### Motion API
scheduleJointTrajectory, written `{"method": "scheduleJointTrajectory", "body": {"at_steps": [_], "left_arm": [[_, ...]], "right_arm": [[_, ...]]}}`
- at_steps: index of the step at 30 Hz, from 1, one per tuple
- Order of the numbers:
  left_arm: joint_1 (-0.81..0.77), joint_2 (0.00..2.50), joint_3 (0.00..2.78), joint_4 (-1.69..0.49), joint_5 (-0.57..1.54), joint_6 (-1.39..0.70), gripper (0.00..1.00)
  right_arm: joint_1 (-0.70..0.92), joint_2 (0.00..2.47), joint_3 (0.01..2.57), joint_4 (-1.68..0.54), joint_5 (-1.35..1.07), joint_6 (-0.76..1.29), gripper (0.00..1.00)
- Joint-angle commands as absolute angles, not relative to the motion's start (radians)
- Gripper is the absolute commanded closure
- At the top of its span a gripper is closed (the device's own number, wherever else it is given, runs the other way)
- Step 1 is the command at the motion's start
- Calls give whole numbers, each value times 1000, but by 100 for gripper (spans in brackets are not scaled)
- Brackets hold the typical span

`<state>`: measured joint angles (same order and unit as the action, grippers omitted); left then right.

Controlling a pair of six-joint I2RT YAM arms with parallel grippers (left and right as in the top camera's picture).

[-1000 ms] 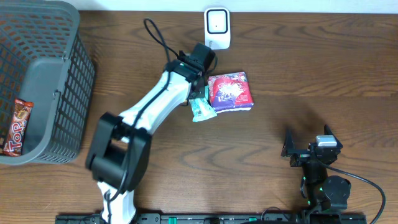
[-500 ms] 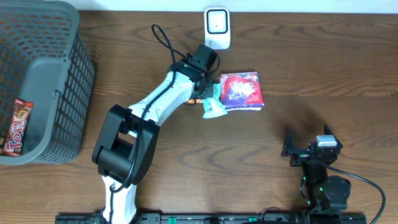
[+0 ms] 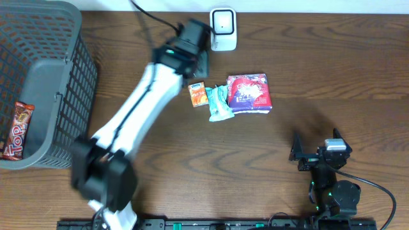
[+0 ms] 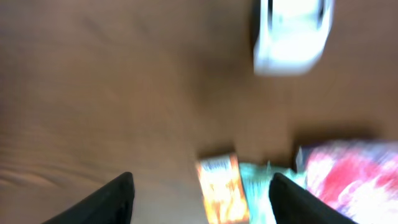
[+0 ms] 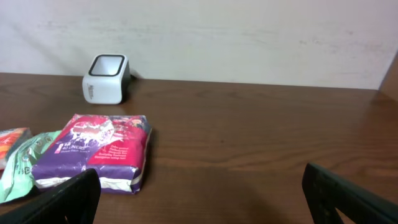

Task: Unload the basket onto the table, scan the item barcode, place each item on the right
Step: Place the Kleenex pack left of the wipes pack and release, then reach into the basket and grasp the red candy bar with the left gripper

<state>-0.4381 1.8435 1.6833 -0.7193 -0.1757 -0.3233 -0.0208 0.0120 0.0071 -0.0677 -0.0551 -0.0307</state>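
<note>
Three items lie side by side on the table in front of the white scanner (image 3: 223,29): a small orange packet (image 3: 197,94), a teal packet (image 3: 219,102) and a red-and-purple pack (image 3: 249,92). My left gripper (image 3: 195,64) hovers between the scanner and the orange packet, open, holding nothing. The blurred left wrist view shows the orange packet (image 4: 221,190) low between my spread fingers (image 4: 118,199), the teal packet (image 4: 264,193) beside it and the scanner (image 4: 292,34) above. My right gripper (image 3: 317,148) rests open near the front right, well apart from the items.
A grey mesh basket (image 3: 70,96) stands at the far left with a "Top" chocolate bar (image 3: 18,131) inside. The left arm's cable loops over the back edge near the scanner. The right wrist view shows the pack (image 5: 93,152) and the scanner (image 5: 107,78) before a pale wall.
The left gripper opened, left the orange packet on the table beside the teal one, and swung up and back-left. The teal packet and red pack shifted slightly right. The right arm stayed still.
</note>
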Motion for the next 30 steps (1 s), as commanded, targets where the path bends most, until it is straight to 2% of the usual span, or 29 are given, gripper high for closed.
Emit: {"method": "scheduleJointTrajectory", "body": {"at_steps": [1, 4, 6, 12, 17, 21, 26, 30], "left_arm": [[-327, 1648, 1728, -696, -364, -307, 24], [-197, 1581, 1728, -694, -458, -308, 13], [-80, 1560, 1728, -699, -465, -308, 2], [247, 1575, 1720, -765, -450, -309, 2], [429, 1582, 1674, -848, -430, -307, 2], [524, 1584, 1592, -827, -413, -269, 2], [620, 1610, 1426, -703, -236, -15, 2], [668, 1651, 1346, -575, -215, 9, 2]], "right_arm": [[-7, 6, 5, -72, -54, -39, 1], [-7, 6, 5, -71, -54, -39, 1], [-7, 6, 5, -71, -54, -39, 1], [-7, 6, 5, -72, -54, -39, 1], [-7, 6, 5, -72, -54, -39, 1], [-7, 6, 5, -72, -54, -39, 1], [-7, 6, 5, -72, -54, -39, 1], [-7, 6, 5, -72, -54, -39, 1]]}}
